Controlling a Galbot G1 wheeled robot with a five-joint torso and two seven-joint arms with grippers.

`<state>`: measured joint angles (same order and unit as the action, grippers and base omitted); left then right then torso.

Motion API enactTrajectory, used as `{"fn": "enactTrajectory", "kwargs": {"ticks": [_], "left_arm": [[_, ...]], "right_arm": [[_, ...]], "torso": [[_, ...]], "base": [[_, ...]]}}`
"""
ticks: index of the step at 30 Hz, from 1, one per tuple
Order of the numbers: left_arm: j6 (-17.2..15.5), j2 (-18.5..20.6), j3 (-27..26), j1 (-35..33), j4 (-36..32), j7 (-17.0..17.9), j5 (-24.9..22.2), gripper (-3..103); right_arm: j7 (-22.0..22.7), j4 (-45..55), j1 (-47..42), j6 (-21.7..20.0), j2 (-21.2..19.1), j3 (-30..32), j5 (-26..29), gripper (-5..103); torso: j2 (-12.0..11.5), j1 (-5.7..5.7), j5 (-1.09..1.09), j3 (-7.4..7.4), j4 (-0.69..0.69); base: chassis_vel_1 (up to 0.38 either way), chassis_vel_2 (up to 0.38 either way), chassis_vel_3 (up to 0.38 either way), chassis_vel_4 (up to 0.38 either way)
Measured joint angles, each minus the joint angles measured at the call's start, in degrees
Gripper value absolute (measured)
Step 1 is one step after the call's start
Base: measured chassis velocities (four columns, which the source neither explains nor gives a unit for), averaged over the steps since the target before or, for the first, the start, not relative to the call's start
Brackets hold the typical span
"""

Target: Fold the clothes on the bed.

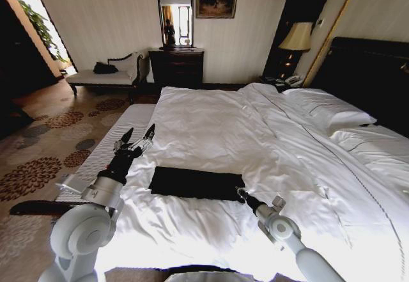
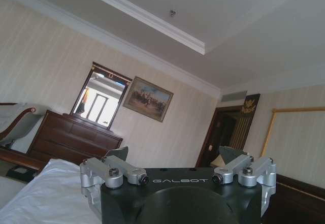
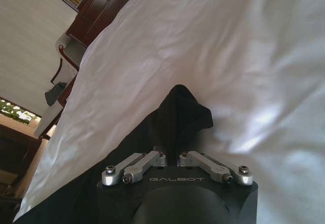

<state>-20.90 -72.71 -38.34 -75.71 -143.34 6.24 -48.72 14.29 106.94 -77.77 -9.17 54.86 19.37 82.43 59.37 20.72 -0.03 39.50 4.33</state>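
Observation:
The clothes [image 1: 192,183] lie as a flat black rectangle on the white bed [image 1: 217,119], near its foot. My right gripper [image 1: 241,194] is at the rectangle's right edge. In the right wrist view the right gripper [image 3: 171,157] is shut, pinching a raised peak of the black clothes [image 3: 180,113] above the white duvet [image 3: 244,56]. My left gripper [image 1: 137,140] hangs open in the air over the bed's left edge, above and left of the clothes. In the left wrist view the left gripper [image 2: 175,158] points up at the far wall with its fingers [image 2: 118,155] spread and nothing between them.
A striped padded bench [image 1: 108,154] runs along the bed's left side, over patterned carpet [image 1: 38,167]. Pillows [image 1: 329,110] and a dark headboard [image 1: 370,71] are on the right. A dresser [image 1: 177,66], chaise [image 1: 105,76] and lamp [image 1: 296,37] stand by the far wall.

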Motion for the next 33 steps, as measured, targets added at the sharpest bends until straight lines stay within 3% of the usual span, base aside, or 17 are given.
{"fn": "enactTrajectory", "kwargs": {"ticks": [3, 14, 21, 26, 29, 33], "left_arm": [[0.0, 0.0, 0.2, 0.8, 0.4, 0.1, -0.2, 100], [-0.1, -0.3, 1.6, 3.7, 2.5, 0.2, -0.2, 100], [-0.1, 0.5, 1.5, 4.7, 3.2, 0.4, -0.7, 100], [-0.1, 1.3, 1.2, 5.7, 3.7, 0.5, -1.4, 100], [-0.1, 1.9, 1.1, 6.7, 4.3, 0.6, -1.8, 100], [-0.1, 2.1, 1.2, 7.5, 4.8, 0.7, -2.2, 100]], "right_arm": [[0.8, -0.4, 0.9, 0.2, -0.4, 0.0, 0.3, 2], [6.2, 3.9, 3.2, 0.5, -2.9, 1.1, 4.1, 2], [7.0, 4.8, 2.8, 0.4, -4.2, 2.7, 4.8, 2], [7.7, 4.6, 1.0, -1.1, -8.2, 5.3, 6.9, 2], [8.6, 4.4, -0.7, -2.4, -14.1, 8.1, 8.5, 2], [10.4, 4.0, -0.1, -3.4, -17.8, 9.7, 10.8, 2]], "torso": [[0.0, 0.0, 0.0, 0.0, -0.01], [0.0, 0.0, 0.0, 0.0, -0.01], [0.0, 0.0, 0.0, 0.0, 0.01], [0.0, 0.0, 0.01, 0.0, 0.0], [0.0, 0.0, -0.01, 0.0, 0.02], [0.0, 0.0, 0.0, 0.0, 0.02]], "base": [[0.0, 0.0, 0.0, 0.0], [0.0, 0.0, 0.0, 0.0], [0.0, 0.0, 0.0, 0.0], [0.0, 0.0, 0.0, 0.0], [0.0, 0.0, 0.0, 0.0], [0.0, 0.0, 0.0, 0.0]]}}
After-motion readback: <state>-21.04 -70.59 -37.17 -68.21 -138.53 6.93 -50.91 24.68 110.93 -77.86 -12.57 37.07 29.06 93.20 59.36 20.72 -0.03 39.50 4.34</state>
